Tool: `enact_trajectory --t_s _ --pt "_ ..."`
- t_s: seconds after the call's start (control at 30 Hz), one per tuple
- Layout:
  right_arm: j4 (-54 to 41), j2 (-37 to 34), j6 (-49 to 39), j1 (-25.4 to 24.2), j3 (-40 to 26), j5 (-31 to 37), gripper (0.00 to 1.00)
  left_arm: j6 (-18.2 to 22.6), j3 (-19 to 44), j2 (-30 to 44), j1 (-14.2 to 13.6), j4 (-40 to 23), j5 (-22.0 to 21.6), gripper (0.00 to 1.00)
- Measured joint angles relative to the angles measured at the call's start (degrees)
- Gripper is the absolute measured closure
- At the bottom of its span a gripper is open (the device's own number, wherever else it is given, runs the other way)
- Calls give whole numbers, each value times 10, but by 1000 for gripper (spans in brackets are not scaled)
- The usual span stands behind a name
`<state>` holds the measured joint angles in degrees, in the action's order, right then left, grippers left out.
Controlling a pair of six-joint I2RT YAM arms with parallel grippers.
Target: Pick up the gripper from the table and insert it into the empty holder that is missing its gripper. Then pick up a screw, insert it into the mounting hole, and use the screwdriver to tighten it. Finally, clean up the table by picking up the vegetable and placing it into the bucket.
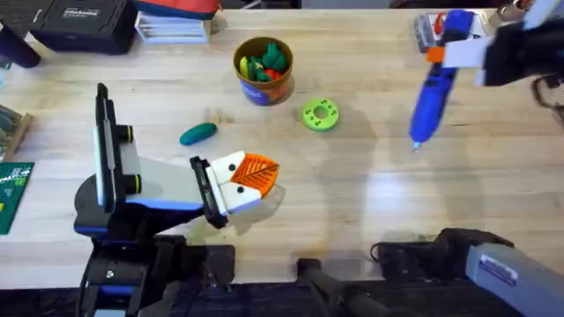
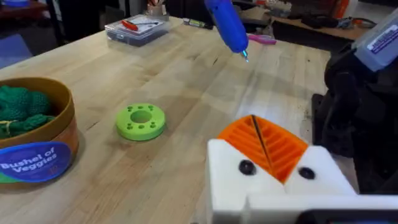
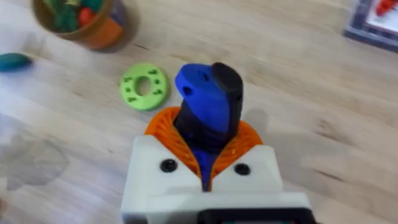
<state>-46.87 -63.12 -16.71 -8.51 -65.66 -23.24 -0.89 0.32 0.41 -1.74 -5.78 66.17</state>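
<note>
My left gripper rests low over the table's middle, shut with nothing between its fingers. Both of its white holders carry an orange ribbed gripper finger, and a dark screw head shows in each. At the back right, my right gripper is shut on the blue screwdriver, held above the table with its metal tip pointing down. The teal vegetable lies on the table left of centre. Behind it stands the bucket, with toy produce inside.
A lime-green disc with holes lies right of the bucket. A clear parts box sits at the back right edge. Dark cases and books line the back left. Bare wood lies between the disc and the screwdriver.
</note>
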Motion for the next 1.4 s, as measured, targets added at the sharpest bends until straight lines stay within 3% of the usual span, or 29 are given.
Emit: enact_trajectory --t_s 0.37,0.67,0.97,1.4 --pt "361 171 147 275 169 52 976 0 0 0 0 0 0 996" --pt "521 160 177 451 209 104 976 0 0 0 0 0 0 996" --pt "638 120 182 541 209 107 976 0 0 0 0 0 0 996" --pt "707 43 198 627 209 110 976 0 0 0 0 0 0 996"
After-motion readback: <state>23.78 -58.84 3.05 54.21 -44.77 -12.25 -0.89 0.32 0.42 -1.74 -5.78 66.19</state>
